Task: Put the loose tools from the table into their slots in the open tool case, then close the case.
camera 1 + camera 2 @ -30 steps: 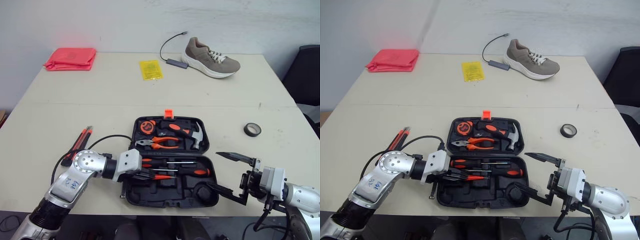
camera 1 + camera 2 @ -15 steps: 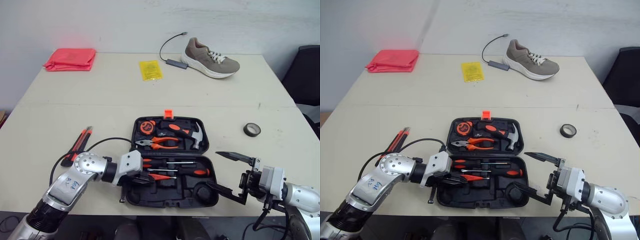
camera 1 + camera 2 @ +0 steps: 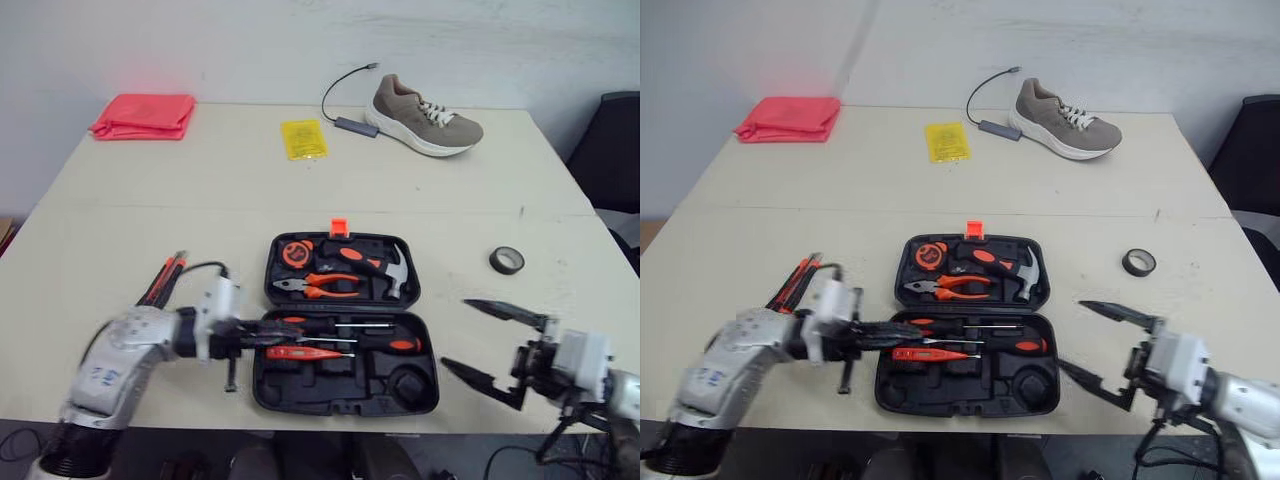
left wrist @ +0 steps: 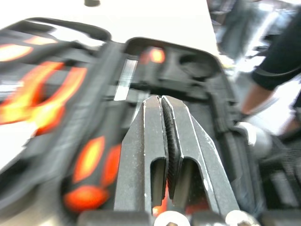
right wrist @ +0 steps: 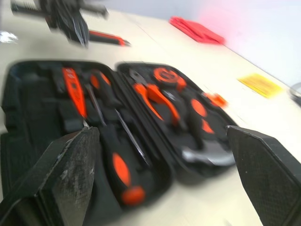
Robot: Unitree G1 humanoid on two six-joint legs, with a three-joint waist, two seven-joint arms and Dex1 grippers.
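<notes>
1. Grey fingers of the left gripper (image 4: 162, 100) are pressed tight together with nothing between them. They point over the left side of the tool case (image 3: 345, 392), close above the screwdrivers (image 3: 350, 335).
2. The right gripper (image 3: 495, 346) is spread wide and holds nothing. It hangs near the case's right front corner, not touching it.
3. The case lies open and flat near the front edge of the table (image 3: 400, 190). Pliers (image 3: 318, 287), a hammer (image 3: 385, 268) and a tape measure (image 3: 294, 253) sit in its far half. An orange screwdriver (image 3: 300, 352) lies in its near half.
4. An orange and black knife (image 3: 160, 283) lies loose on the table, left of the case.
5. A roll of tape (image 3: 506, 260) lies to the right, apart from the case.
6. Far back on the beige table are a shoe (image 3: 425, 113), a cable (image 3: 345, 100), a yellow packet (image 3: 302, 138) and a red cloth (image 3: 143, 115).
7. A pale wall (image 3: 250, 40) stands behind the table, and a black chair (image 3: 610, 150) is at the right.
</notes>
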